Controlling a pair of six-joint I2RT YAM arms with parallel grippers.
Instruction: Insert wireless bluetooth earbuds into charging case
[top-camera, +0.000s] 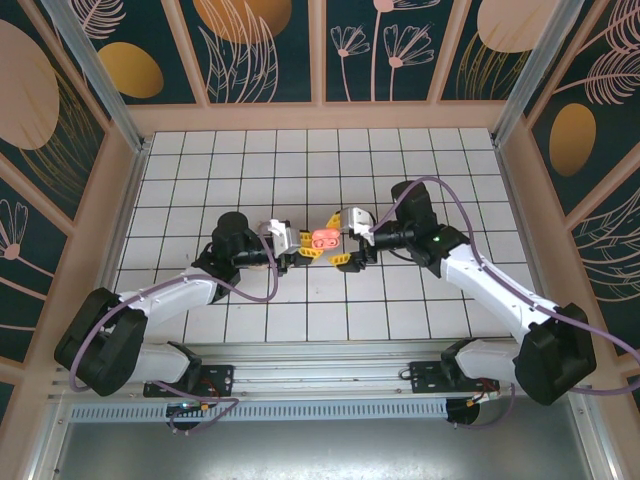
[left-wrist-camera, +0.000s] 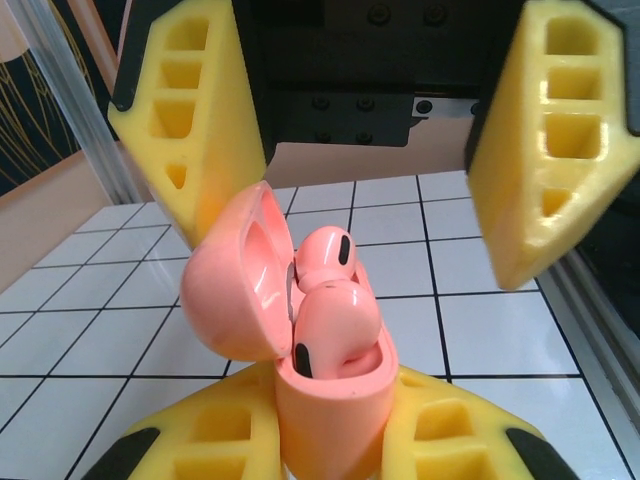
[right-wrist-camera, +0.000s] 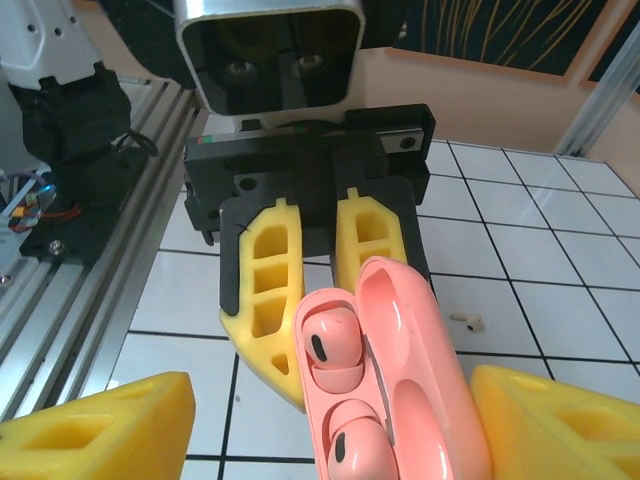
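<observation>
From above, my left end effector and my right end effector are meeting over the middle of the white tiled worktop. The pink charging case is sitting right between them.

In my left wrist view, my left fingers are squeezing the bottom of the pink charging case so it is not wobbling. Its lid is hanging open. Two salmon-pink earbuds are sitting inside, one above the other. My right end effector is facing me with its jaws wide, holding nothing.

In my right wrist view, my right fingers are standing far apart on both sides of the case. I think I am holding them wide so I can push the lid shut. A tiny pale beige earbud is lying on the tiles behind, so I am guessing more work is waiting.
</observation>
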